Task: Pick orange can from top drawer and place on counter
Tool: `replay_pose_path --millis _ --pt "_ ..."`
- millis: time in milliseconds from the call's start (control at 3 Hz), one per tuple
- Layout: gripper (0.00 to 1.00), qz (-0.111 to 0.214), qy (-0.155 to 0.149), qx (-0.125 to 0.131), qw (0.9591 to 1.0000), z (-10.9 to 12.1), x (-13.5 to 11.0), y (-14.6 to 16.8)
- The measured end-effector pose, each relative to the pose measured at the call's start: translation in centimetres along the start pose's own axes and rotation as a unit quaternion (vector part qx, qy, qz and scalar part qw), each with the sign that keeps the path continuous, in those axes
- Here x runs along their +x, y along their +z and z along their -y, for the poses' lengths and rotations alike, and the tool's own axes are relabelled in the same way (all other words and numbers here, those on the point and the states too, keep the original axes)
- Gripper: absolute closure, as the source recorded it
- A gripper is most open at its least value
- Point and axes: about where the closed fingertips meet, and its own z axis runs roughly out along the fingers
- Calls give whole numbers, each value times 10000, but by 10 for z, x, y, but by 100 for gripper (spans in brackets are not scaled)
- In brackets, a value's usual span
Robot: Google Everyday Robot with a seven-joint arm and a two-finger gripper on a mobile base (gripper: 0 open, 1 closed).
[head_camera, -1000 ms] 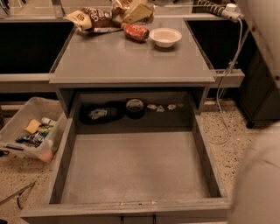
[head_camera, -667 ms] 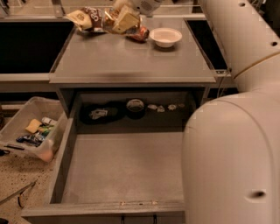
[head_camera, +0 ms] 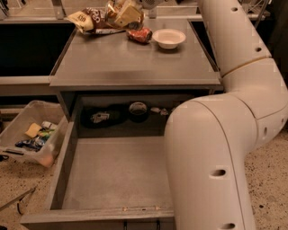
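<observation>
The orange can [head_camera: 124,12], shiny red-orange with white markings, is at the back of the counter [head_camera: 135,58], tilted among the snack bags. My gripper [head_camera: 147,3] is at the top edge of the view, just left of and above the can; only its lower part shows. I cannot tell whether it touches the can. The top drawer [head_camera: 112,170] stands pulled out below the counter with a bare grey floor. My white arm [head_camera: 211,148] covers the drawer's right side.
A brown-and-yellow snack bag [head_camera: 85,19], the orange can [head_camera: 140,34] and a white bowl [head_camera: 169,38] sit at the counter's back. Dark items [head_camera: 137,109] lie in the recess behind the drawer. A plastic bin [head_camera: 31,132] stands on the floor at left.
My arm has swung in from the right and now fills the right foreground, hiding the drawer's right side. The gripper came in over the counter's back, and the can stayed in place.
</observation>
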Motion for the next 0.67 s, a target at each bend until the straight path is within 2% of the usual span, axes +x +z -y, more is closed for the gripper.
replay_pose_path --millis 333,667 --pt "100 -91 67 -4 9999 -2 9 2" --pt "100 -202 381 102 9990 -5 38 -2"
